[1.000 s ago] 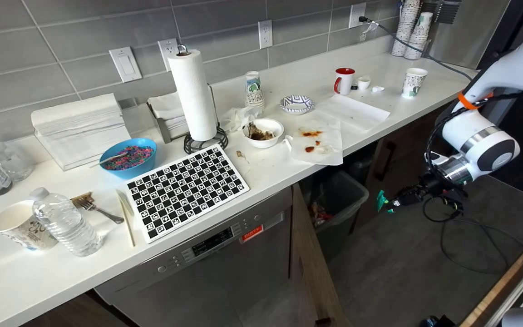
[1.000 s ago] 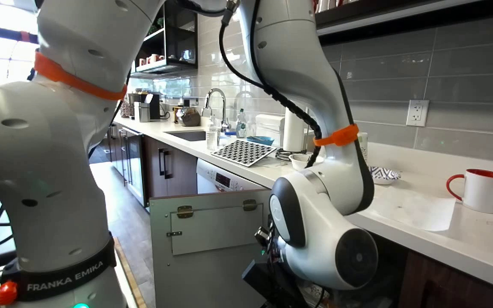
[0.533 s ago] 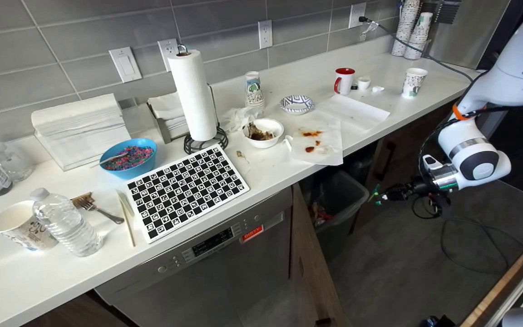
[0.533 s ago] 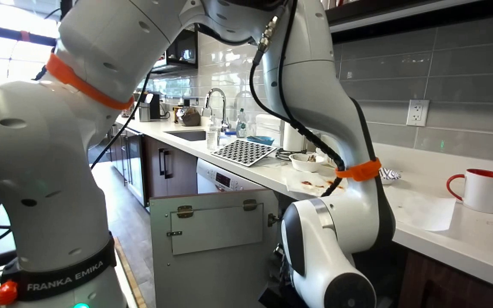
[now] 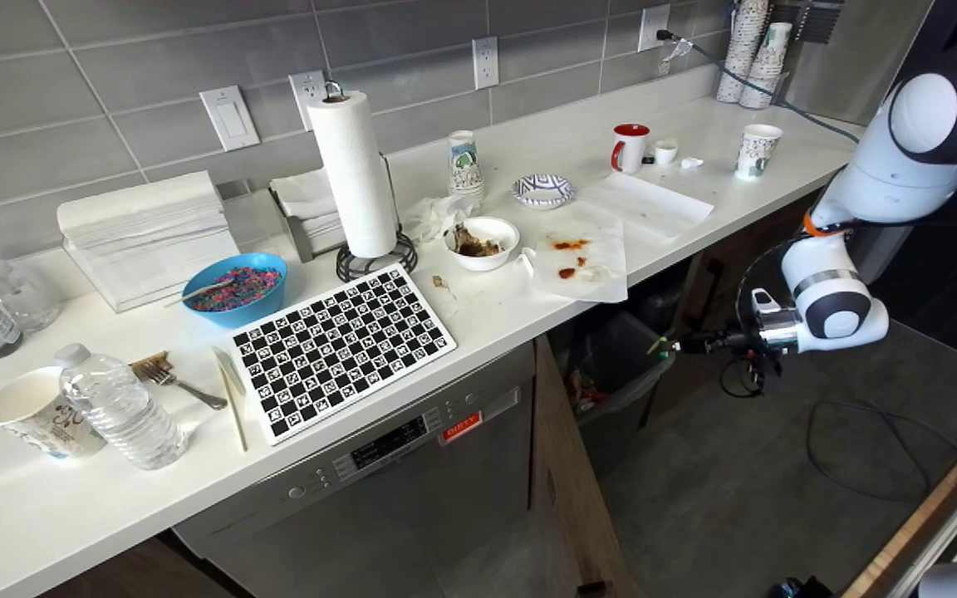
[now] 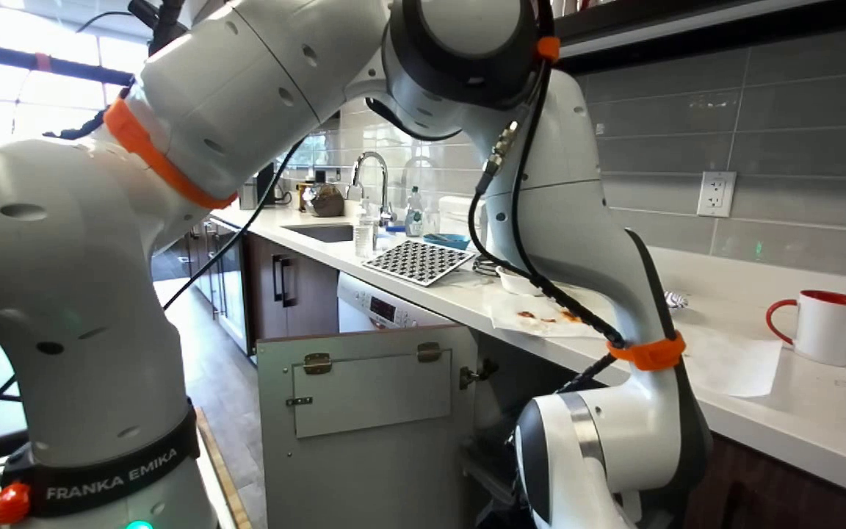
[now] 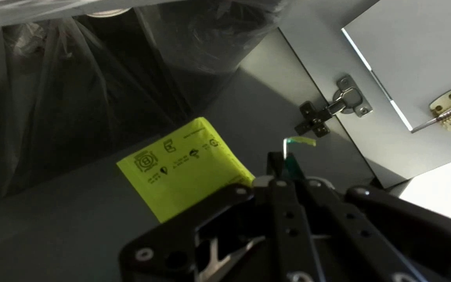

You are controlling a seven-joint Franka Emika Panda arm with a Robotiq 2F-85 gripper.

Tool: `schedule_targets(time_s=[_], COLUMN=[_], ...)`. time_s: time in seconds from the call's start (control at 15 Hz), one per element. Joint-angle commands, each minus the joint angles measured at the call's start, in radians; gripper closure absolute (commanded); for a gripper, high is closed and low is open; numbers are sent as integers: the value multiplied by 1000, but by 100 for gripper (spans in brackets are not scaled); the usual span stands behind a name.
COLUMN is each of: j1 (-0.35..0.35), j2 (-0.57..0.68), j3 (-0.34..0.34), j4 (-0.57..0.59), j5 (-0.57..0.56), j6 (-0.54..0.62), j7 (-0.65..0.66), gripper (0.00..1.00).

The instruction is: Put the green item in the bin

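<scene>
Green item, thin and curved, is pinched by the end effector near the film-draped bin.

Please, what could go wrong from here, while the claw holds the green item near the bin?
1. Part of the green item juts out beyond the claw, so it may slip and drop outside the bin.
2. In an exterior view the claw appears very close to the bin; its height there is hard to judge, so a low approach might bump the bin.
</scene>
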Motion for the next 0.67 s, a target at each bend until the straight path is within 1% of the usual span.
schedule_targets(time_s=[0.0,0.33,0.6], j1=[7,21,29], j2=[118,208,254], j3=[-4,-3,14], j4=[116,225,304], j5=[71,111,134], j6=[-75,-115,-131], j7=[41,98,155], gripper=[100,100,100])
